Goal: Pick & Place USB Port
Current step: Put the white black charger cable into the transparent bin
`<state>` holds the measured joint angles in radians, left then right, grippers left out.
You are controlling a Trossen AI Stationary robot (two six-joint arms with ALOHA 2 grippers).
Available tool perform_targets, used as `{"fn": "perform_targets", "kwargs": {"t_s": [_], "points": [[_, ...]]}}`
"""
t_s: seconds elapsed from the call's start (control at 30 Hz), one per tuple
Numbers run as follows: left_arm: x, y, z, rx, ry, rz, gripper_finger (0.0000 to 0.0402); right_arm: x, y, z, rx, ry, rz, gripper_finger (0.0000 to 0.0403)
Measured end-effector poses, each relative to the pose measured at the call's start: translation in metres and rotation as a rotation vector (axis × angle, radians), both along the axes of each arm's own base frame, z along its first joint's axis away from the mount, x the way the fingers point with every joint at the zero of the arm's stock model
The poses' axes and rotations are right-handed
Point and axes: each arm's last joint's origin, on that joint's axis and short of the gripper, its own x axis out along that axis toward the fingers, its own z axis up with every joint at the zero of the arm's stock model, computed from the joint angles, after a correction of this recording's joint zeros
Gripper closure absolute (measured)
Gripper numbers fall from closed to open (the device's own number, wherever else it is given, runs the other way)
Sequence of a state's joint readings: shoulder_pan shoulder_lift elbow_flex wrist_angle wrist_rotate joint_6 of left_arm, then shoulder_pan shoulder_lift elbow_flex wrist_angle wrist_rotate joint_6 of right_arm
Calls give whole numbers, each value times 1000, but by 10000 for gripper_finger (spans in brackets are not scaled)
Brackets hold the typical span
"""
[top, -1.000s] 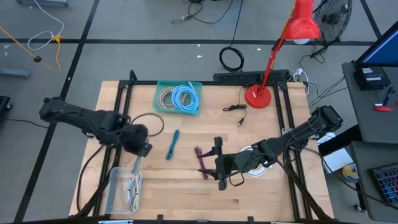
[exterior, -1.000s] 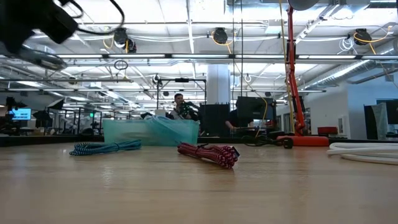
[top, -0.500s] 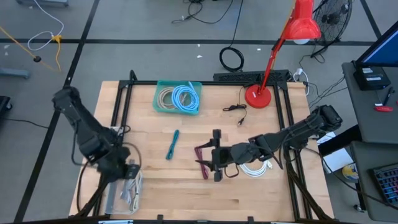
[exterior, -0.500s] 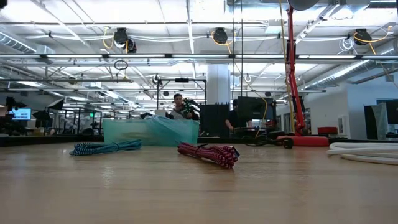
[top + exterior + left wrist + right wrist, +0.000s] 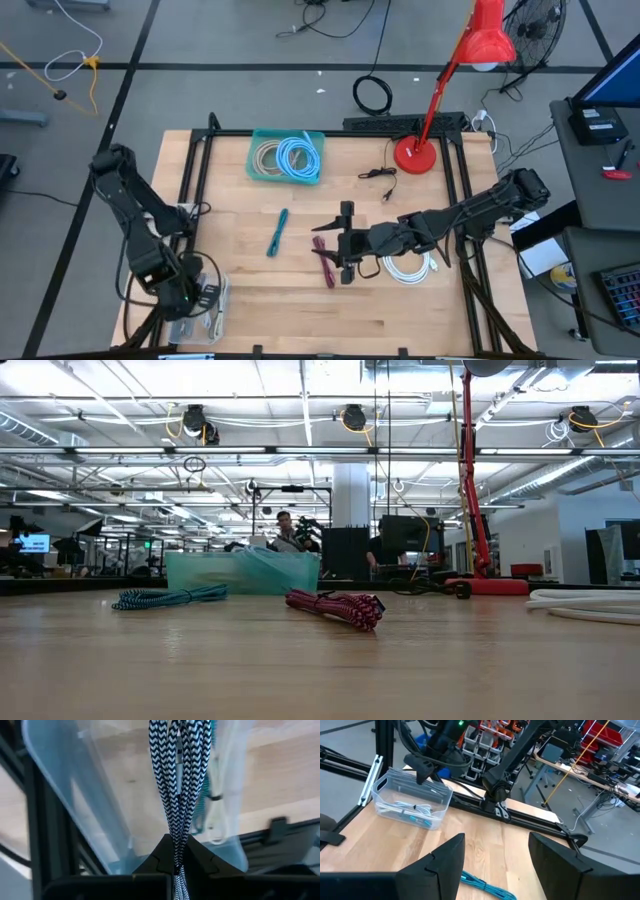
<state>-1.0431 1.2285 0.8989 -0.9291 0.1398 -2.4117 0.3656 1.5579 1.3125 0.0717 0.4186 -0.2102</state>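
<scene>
The left gripper has swung to the tabletop's front-left corner, over the clear plastic bin, fingers clamped on a black-and-white braided cable. I judge this the placing step; next comes release. The right gripper, fingers spread and empty, hovers by the red braided cable mid-table.

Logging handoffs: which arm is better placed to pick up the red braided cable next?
The right. Its gripper hovers open right beside the red braided cable, while the left gripper is shut on a black-and-white braided cable over the clear bin.

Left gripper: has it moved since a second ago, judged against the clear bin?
Yes. In the high view the left gripper has swung from beside the bin's far end back over the clear bin, toward the table's near-left corner.
</scene>
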Motion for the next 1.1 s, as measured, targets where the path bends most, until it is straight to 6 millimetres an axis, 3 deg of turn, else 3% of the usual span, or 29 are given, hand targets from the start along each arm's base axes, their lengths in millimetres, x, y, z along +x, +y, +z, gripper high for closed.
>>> {"fn": "perform_targets", "kwargs": {"t_s": [0.27,0.6,0.87,1.1], "points": [[-6,-10,-14,34,50,-28,387,0,0,1,-13,-5,6,193],[-12,-8,-56,3,116,-52,387,0,0,2,-7,-17,7,193],[-15,-3,-63,40,131,-51,387,0,0,2,-6,-19,8,193],[-15,-3,-63,42,132,-44,314,0,0,2,-4,-19,7,193]]}}
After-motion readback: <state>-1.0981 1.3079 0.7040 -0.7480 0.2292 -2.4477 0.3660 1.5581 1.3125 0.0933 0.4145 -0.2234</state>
